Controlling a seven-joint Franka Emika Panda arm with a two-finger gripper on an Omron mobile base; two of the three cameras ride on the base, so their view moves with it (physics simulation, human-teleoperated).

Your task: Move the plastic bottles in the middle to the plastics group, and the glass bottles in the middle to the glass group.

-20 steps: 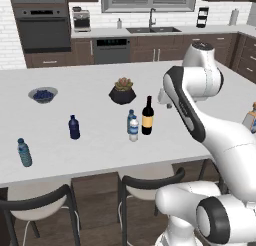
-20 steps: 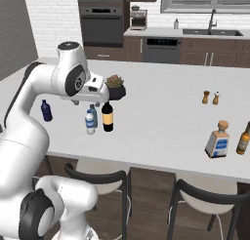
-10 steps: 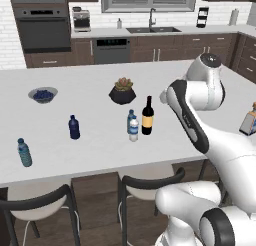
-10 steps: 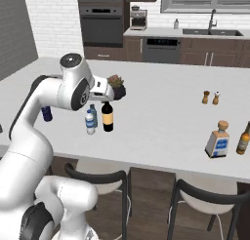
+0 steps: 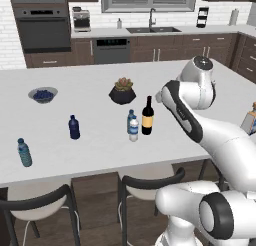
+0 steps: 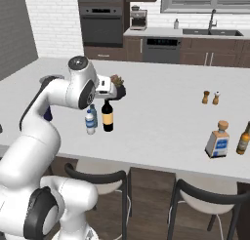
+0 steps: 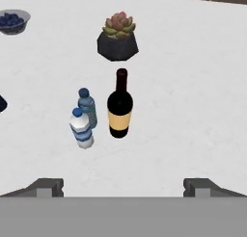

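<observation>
My gripper [image 7: 123,187] is open and empty. It hovers above and short of the middle cluster. The tall dark wine bottle [image 7: 119,106] with a yellow label stands upright, also in the side views [image 5: 147,116] [image 6: 108,116]. Just left of it stand the teal-tinted blue-capped water bottle [image 7: 87,107] and the white-bodied, blue-capped water bottle [image 7: 81,128], close together. The plastics group's small bluish bottle [image 5: 24,152] stands at the counter's left end. The glass group's squat bottle [image 6: 218,139] stands at the right end beside a slim amber bottle [image 6: 242,138].
A potted succulent [image 7: 117,37] sits just behind the wine bottle. An opaque dark blue bottle [image 5: 74,127] and a bowl of berries [image 5: 43,94] stand to the left. Salt and pepper shakers [image 6: 211,97] are at the back right. Stools line the counter's near edge.
My arm has swung its elbow to the right and the hand has shifted slightly towards the wine bottle. The jaws stay wide. No bottle has moved.
</observation>
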